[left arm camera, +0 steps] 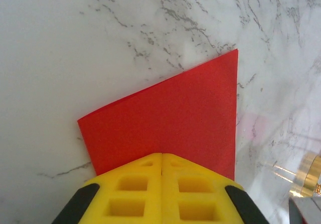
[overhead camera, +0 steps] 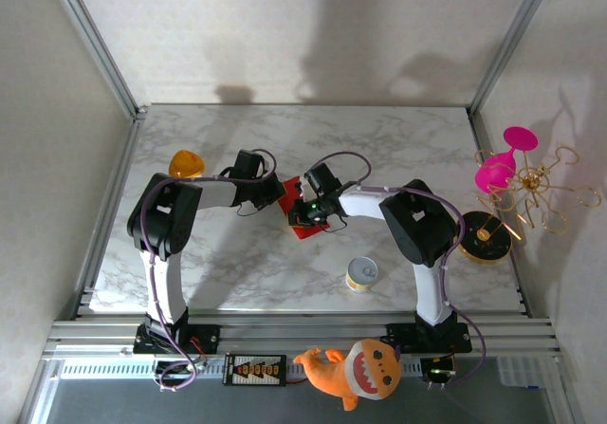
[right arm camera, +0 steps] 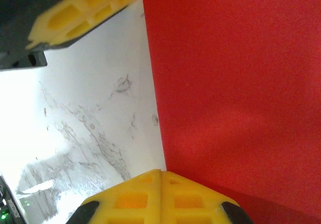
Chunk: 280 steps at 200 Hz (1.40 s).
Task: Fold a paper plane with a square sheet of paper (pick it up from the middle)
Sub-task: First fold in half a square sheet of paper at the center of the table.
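Note:
The square sheet of paper is red and lies folded smaller on the marble table between the two arms. In the left wrist view the paper spreads flat ahead of my left gripper. That gripper's yellow fingers are shut together, with their tips over the paper's near part and nothing pinched between them. My right gripper is also shut, its tips at the left edge of the paper. The left gripper's fingers show beyond that. From above, the left gripper and the right gripper meet over the sheet.
A small yellow tin stands near the right arm's base. An orange shark plush lies on the front rail. An orange piece sits at the back left. A pink goblet and a gold wire stand occupy the right edge.

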### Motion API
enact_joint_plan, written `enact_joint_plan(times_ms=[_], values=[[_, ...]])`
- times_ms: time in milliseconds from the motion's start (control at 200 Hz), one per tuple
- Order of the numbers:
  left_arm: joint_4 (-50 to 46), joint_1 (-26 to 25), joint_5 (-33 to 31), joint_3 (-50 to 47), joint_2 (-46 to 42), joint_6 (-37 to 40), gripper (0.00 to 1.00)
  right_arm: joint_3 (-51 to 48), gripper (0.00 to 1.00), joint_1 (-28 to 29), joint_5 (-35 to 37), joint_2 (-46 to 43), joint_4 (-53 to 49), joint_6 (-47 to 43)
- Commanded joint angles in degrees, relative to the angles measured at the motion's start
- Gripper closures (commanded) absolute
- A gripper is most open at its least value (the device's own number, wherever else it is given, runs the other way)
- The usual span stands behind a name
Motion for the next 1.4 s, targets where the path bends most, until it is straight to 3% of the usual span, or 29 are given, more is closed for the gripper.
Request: enact_joint_plan(times_ms=[0,451,541,711,756,991,1177,1297,1397], values=[[-2.5,0.1,-4.1,-1.3,3.0,-0.3,0.96,-3.9,0.95,1.9,-2.3,-2.2,-3.4,-0.5],[-3.1,0.5,-2.6,0.4,3.5,2.2,0.96,-12.4,0.95,2.5,-2.4,-9.2,-2.1,1.1],[-4.1,0.3,-0.5,2.1,4.0,5.6,0.97,-12.4,0.94,2.3,-0.8,-14.9,3.0,3.1],[-12.4,-0.3,0.6,9.4,6.0,17.4,0.96,-12.0,0.92,0.7,13.8,-21.2,3.1,4.9],[-15.6,-0.8,0.0,11.6,6.7,21.3,0.96,-12.8,0.9,-2.0,15.9,-21.7,3.0,5.6],[-23.0,-3.1,1.1,19.1,8.4,32.0,0.92,-16.1,0.77,-7.5,17.5,-22.8,4.6,9.6],[-17.6,-3.8,3.0,19.8,2.7,24.3,0.78,-16.8,0.63,-8.4,16.1,-22.3,5.2,12.2],[-10.3,-4.0,-0.2,13.6,-4.2,15.0,0.67,-18.2,0.55,-8.6,14.5,-22.4,5.5,13.9],[-6.1,-4.7,-4.4,7.1,-8.8,6.9,0.63,-18.8,0.5,-8.9,12.4,-21.8,5.6,14.8]])
